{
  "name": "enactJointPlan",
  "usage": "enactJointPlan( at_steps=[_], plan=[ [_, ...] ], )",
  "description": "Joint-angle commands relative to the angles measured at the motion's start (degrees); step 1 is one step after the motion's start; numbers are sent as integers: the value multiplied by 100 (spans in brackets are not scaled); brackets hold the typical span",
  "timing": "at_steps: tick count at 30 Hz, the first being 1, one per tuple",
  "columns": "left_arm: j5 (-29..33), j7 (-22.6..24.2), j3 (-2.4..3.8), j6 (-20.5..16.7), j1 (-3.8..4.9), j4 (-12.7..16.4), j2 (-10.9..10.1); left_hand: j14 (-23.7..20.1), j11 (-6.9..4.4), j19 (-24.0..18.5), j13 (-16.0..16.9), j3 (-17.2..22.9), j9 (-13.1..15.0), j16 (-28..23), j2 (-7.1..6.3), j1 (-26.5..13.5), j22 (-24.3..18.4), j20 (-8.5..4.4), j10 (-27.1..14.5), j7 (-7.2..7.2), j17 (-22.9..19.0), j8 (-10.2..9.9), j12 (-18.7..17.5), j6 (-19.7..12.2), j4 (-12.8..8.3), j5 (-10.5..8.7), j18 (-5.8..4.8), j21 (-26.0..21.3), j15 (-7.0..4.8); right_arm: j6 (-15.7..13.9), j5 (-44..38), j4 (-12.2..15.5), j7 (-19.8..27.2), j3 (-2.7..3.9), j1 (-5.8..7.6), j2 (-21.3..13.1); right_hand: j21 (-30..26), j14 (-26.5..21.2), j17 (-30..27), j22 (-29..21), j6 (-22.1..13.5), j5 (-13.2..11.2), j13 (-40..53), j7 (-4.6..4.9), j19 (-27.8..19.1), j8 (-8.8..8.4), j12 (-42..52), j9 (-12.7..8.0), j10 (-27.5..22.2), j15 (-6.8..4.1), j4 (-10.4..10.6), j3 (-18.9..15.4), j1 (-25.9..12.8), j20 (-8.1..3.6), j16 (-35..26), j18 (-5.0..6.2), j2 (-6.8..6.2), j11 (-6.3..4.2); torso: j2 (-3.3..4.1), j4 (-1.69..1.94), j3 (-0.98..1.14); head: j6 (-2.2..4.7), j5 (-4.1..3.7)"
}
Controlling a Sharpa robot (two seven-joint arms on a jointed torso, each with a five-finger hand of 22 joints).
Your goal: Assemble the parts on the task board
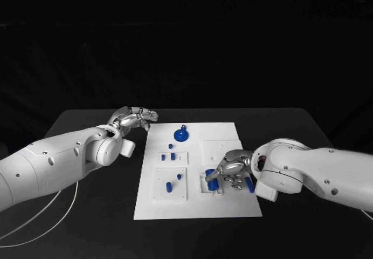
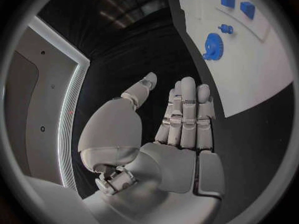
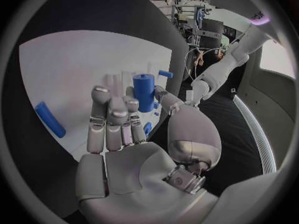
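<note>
Hands at the board [image 1: 198,205], parts [image 1: 168,186] lying on it.
Left hand [image 1: 133,118] off the far-left corner, fingers loosely apart, holding nothing. Right hand [image 1: 230,174] low over the near-right edge beside a cylinder [image 3: 144,92] lying on its side; grip unclear.

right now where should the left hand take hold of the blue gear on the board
Grip the blue gear by its toothed rim, coming straight down from above: it lies flat on the task board, with bare plate around it. The left hand hovers open just off the board's edge, nearest to it.
</note>
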Motion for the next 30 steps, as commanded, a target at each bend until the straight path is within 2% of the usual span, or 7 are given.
enactJointPlan(
  at_steps=[1,16,21,30],
  plan=[
    [-9,63,4,56,10,-1,-7,-9,13,14,7,-30,2,-36,5,-12,9,-28,-17,-4,7,-12,-20,-20,-6,7,91,-38,30,170,-167,-37,-29,0,-5,30,35,11,6,85,39,15,6,1,8,10,-27,7,33,-18,39,-4,-4,-4,-3,258,-39,-16,-2,-1,4,-7,7],
    [-9,60,4,51,16,21,-27,-8,13,16,7,-33,1,-38,7,-18,11,-28,-20,-4,11,-14,-20,-24,2,8,92,-42,30,246,-294,-149,-102,-18,-50,115,36,7,9,82,37,6,11,1,0,0,-42,9,29,-18,58,-29,-74,-6,-7,258,-109,-16,-2,-7,6,-33,41],
    [-9,58,4,49,17,25,-35,-7,13,16,8,-34,1,-38,6,-18,11,-28,-20,-3,12,-15,-20,-25,3,8,92,-43,30,308,-280,-168,-123,-31,-67,157,34,3,13,77,33,-17,18,0,-4,-5,-51,17,27,-20,105,-75,-172,-11,-11,258,-203,-17,-4,-9,8,-44,57],
    [-9,57,4,49,18,26,-43,-7,13,17,8,-36,0,-39,4,-20,12,-28,-20,-3,13,-17,-19,-28,5,7,92,-44,30,248,-275,-180,-96,-42,-102,205,32,-4,19,74,21,-17,26,-1,-12,-10,-61,29,19,-21,150,-182,-303,-17,-14,258,-298,-17,-4,-10,8,-57,74]
  ],
)
